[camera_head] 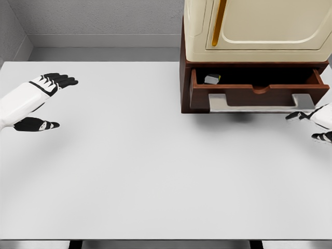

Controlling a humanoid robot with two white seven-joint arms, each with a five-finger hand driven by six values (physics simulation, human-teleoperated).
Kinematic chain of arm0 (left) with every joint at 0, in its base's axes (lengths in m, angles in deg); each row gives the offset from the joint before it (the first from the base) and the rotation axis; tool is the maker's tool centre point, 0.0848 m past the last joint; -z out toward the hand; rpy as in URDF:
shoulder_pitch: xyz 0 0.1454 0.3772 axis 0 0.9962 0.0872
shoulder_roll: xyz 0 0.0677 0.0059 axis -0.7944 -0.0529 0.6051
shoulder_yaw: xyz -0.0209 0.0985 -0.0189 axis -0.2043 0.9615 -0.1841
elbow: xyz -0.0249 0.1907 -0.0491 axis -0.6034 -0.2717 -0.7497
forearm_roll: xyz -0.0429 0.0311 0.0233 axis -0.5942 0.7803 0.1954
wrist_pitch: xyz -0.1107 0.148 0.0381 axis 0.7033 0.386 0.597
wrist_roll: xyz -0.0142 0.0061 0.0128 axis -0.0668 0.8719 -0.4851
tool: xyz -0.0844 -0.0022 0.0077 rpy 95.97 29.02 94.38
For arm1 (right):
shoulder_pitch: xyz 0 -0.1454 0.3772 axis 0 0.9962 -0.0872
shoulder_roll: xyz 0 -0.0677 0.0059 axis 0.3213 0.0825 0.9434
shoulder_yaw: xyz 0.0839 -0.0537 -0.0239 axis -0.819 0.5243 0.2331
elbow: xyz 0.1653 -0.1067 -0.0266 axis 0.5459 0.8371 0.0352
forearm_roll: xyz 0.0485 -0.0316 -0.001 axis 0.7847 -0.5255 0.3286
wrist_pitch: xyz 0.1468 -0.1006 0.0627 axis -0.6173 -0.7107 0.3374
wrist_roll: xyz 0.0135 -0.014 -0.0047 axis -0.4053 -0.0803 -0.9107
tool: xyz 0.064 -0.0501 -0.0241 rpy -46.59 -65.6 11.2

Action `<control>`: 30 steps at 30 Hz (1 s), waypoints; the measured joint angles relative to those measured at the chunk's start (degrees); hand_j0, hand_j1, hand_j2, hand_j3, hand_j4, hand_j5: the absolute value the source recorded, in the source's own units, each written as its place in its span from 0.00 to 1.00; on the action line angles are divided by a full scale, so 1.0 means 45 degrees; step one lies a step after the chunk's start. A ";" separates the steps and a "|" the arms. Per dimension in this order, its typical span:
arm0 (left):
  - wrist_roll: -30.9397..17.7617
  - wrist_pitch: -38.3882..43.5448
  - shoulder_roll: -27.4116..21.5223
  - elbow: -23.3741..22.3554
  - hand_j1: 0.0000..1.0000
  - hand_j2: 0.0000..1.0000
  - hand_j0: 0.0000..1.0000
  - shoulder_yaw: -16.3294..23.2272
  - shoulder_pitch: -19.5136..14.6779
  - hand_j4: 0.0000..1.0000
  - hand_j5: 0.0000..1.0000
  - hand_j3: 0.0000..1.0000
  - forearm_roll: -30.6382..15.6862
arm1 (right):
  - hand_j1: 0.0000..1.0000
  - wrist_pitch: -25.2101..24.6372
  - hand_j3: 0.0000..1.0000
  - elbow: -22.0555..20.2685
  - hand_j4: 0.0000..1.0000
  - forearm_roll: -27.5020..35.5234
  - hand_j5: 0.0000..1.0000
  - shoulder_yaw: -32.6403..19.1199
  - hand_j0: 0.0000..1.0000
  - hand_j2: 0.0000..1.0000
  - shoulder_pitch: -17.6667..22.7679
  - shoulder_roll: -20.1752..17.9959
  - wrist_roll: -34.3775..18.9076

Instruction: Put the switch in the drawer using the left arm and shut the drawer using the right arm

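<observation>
A small grey switch (212,79) lies inside the open brown drawer (259,96), near its left end. The drawer juts out from the base of a cream cabinet (257,26) and has a grey handle (262,102) across its front. My left hand (45,101) hovers over the table's far left, fingers spread, holding nothing. My right hand (311,124) shows at the right edge, just in front of the drawer's right end, fingers relaxed and right by the handle.
The white table (155,171) spreads across the view. The cabinet stands at the back right. A grey wall (98,18) runs behind the table.
</observation>
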 measured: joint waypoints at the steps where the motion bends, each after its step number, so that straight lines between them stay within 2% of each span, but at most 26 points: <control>1: 0.0000 -0.0001 0.0000 0.0000 1.00 1.00 1.00 0.0001 0.0000 1.00 1.00 1.00 0.0002 | 0.79 -0.0010 0.79 0.0106 0.79 0.0082 0.79 0.0156 0.79 0.79 -0.0078 0.0035 0.0030; 7: 0.0000 -0.0003 0.0017 0.0000 1.00 1.00 1.00 0.0007 0.0000 1.00 1.00 1.00 0.0004 | 0.80 -0.0031 0.80 0.0331 0.80 0.0382 0.80 0.0525 0.80 0.80 -0.0059 0.0098 0.0150; 11: 0.0000 -0.0003 0.0049 0.0003 1.00 1.00 1.00 0.0008 0.0000 1.00 1.00 1.00 0.0004 | 0.83 -0.0032 0.83 0.0253 0.83 0.0412 0.83 0.0556 0.83 0.83 0.0136 -0.0167 0.0164; 12: 0.0000 -0.0004 0.0052 0.0002 1.00 1.00 1.00 0.0008 0.0000 1.00 1.00 1.00 0.0006 | 0.85 -0.0033 0.85 0.0115 0.85 0.0410 0.85 0.0547 0.85 0.85 0.0448 -0.0305 0.0166; 17: 0.0000 -0.0003 0.0059 0.0001 1.00 1.00 1.00 0.0008 0.0000 1.00 1.00 1.00 0.0007 | 0.84 -0.0034 0.84 -0.0826 0.84 0.0506 0.84 0.0436 0.84 0.84 0.0859 -0.0754 0.0224; 22: 0.0000 -0.0003 0.0060 -0.0003 1.00 1.00 1.00 0.0008 0.0000 1.00 1.00 1.00 0.0015 | 0.77 -0.0035 0.77 -0.2047 0.77 0.0772 0.77 0.0396 0.77 0.77 0.0917 -0.0811 0.0308; 24: 0.0000 -0.0003 0.0060 -0.0009 1.00 1.00 1.00 0.0008 0.0000 1.00 1.00 1.00 0.0020 | 0.71 -0.0035 0.71 -0.2537 0.71 0.0832 0.71 0.0392 0.71 0.71 0.1152 -0.0823 0.0320; 30: 0.0000 -0.0003 0.0060 -0.0020 1.00 1.00 1.00 0.0008 0.0000 1.00 1.00 1.00 0.0024 | 0.69 -0.0034 0.69 -0.3423 0.69 0.0890 0.69 0.0322 0.69 0.69 0.1367 -0.0956 0.0246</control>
